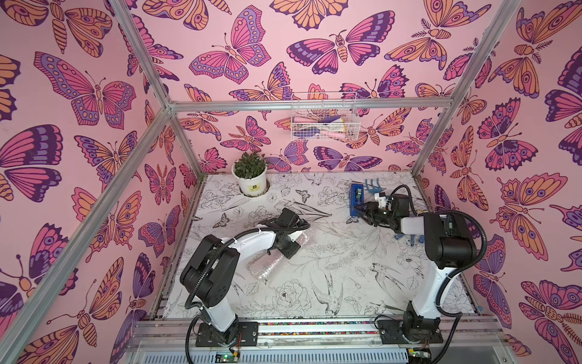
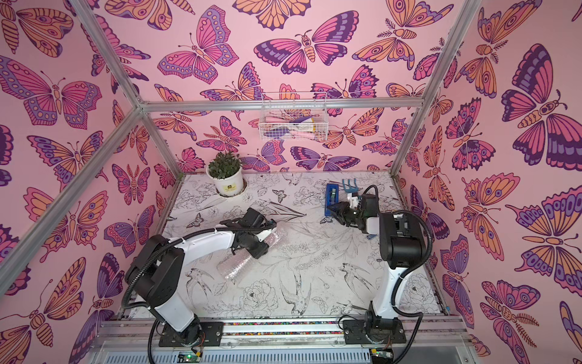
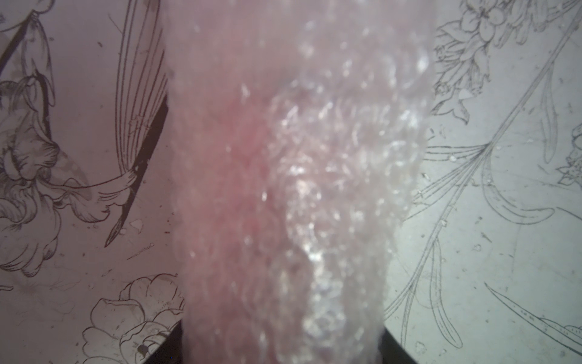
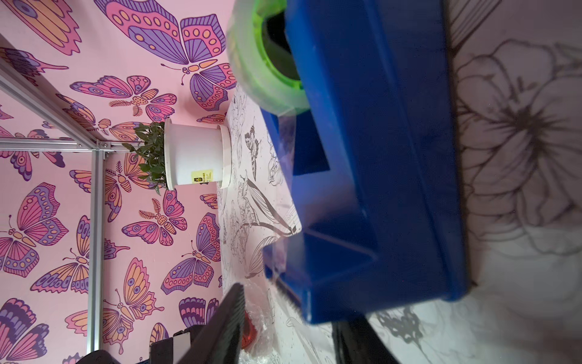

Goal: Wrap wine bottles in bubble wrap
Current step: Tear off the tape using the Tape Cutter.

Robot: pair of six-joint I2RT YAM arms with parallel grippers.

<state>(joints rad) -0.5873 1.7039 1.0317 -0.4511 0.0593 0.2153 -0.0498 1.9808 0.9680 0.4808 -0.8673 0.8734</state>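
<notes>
Wrap (image 1: 267, 267) noted as whitish bubbly tube, pink tint within; laid on table (image 1: 330, 283) at 9 o'clock of centre, axis 2-to-8 o'clock; left gripper (image 1: 289, 249) clenched round it near 2 o'clock end; right gripper (image 1: 362, 210) at dispenser (image 1: 356, 193), 1 o'clock; its grip not determinable.

Robot test cell in a lab, pretty clearly, not anybody's home. A box is formed from bare aluminium framing (image 1: 283, 104), and the walls are covered with printed butterfly panels (image 1: 252, 47), backdrop-style. A left arm (image 1: 252, 241) and a right arm (image 1: 441, 277) are bolted onto a metal rail (image 1: 315, 329) along the front edge of the worktop (image 1: 346, 271), which is dressed in a black-and-white flower-and-bird print. A circuit board (image 1: 225, 357) with a green light is tucked below the rail. Props are dotted around: a potted plant (image 1: 251, 176), a blue tape dispenser (image 1: 356, 198), a little blue rake (image 1: 373, 184), and a wire basket (image 1: 324, 116) hung on the back wall.
</notes>
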